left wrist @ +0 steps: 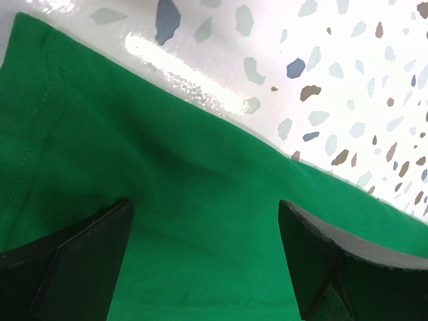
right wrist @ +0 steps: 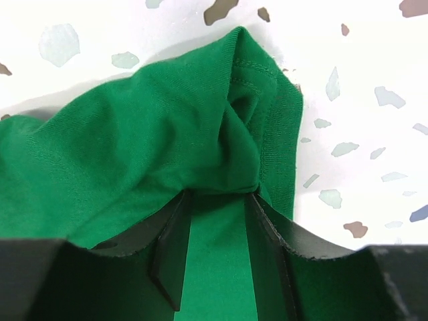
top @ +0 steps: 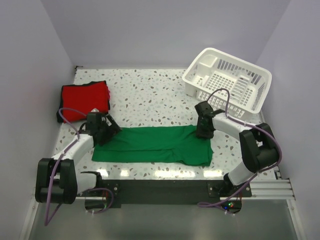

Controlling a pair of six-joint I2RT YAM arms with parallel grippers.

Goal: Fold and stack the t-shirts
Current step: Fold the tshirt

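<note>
Looking down from above, green shirt [top: 155, 145]: laid flat as a long band across the near part of the table [top: 150, 90], between the two arms, wider at its right end.
Red shirt [top: 85, 100]: folded into a compact pile at the far left of the table, close to the green shirt.
Basket [top: 235, 82]: white and slatted, at the far right corner of the table; inside, slatted floor and a small divided pocket at the left end showing.
Left claw [top: 111, 129]: down at the far left corner of the green shirt.
Right claw [top: 204, 134]: down at the far right edge of the green shirt, near the basket's front wall.
Left wrist view, left claw: spread wide, fingers [left wrist: 73, 267] well apart and gripping nothing; green shirt flat beneath and between them, its far edge running diagonally against the speckled table, a stitched seam at the left.
Right wrist view, right claw: partly closed, fingers [right wrist: 170, 254] still apart, a bunched fold of the green shirt at their tips; stitched hem corner rising just beyond the tips; flat green cloth showing below between the fingers; speckled table beyond and to the right.
</note>
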